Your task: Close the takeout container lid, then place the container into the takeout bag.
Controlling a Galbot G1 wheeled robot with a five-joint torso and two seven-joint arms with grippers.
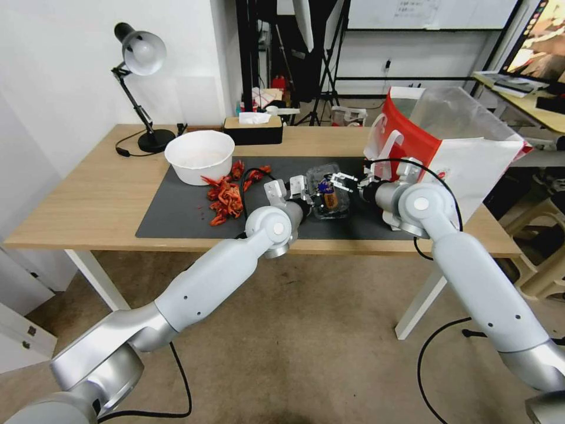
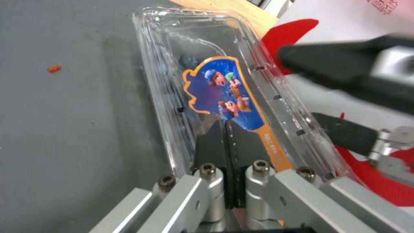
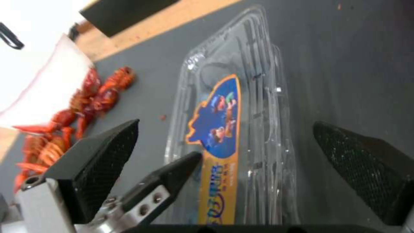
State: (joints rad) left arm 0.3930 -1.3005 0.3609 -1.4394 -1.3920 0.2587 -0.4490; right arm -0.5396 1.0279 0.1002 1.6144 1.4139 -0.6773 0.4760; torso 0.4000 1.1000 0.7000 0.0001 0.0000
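With the left gripper [image 2: 226, 152] pressing closed-fingered on the takeout container lid [image 2: 224, 94] and the right gripper [image 3: 241, 155] gaping empty, the thin lid may spring open.

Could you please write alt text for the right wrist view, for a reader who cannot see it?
The right gripper hangs open over the container, a clear clamshell with a blue and orange label, lying on a dark mat. Red crayfish lie beside a white bowl.
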